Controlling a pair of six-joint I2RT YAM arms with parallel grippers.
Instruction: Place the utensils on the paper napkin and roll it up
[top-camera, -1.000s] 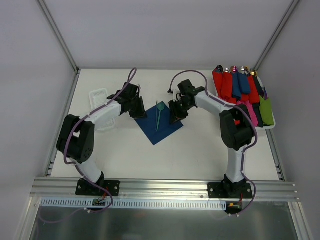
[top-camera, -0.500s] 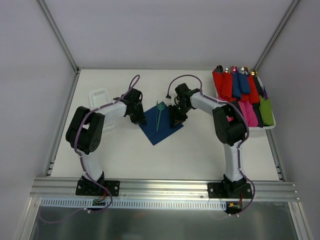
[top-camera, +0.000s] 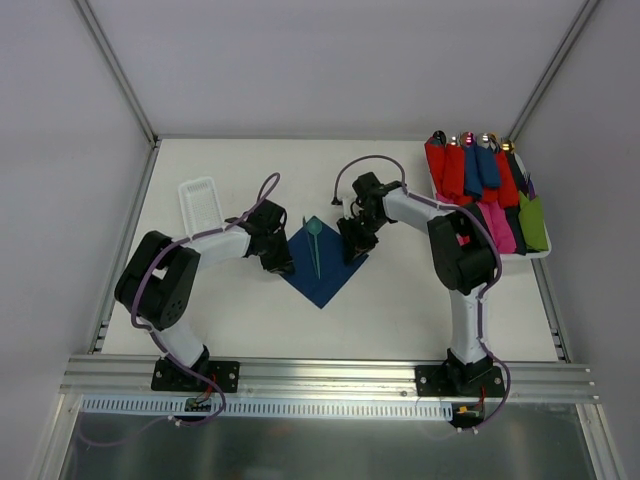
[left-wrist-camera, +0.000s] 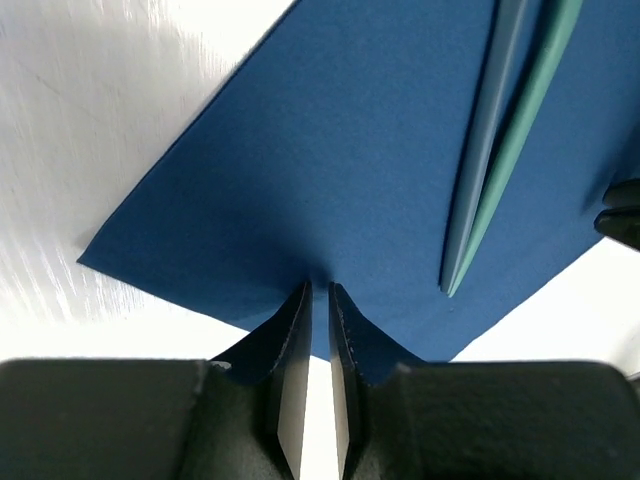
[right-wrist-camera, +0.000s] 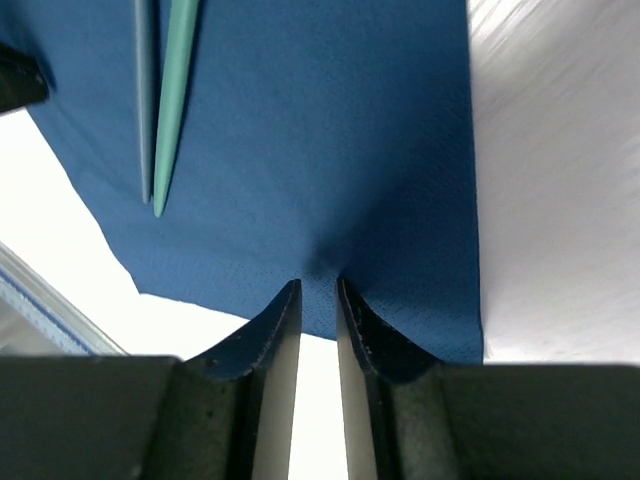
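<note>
The teal utensils (top-camera: 316, 247) lie on the paper napkin (top-camera: 330, 278), at the centre of the table (top-camera: 400, 310). The left gripper (left-wrist-camera: 318, 295) and right gripper (right-wrist-camera: 318, 288) each pinch a napkin edge between nearly closed jaws. Rolling appears to be the next step, and it calls for both arms to turn the edge over the utensils together.

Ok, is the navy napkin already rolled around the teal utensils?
No, the navy napkin is spread open and the teal utensils lie uncovered on it.
</note>
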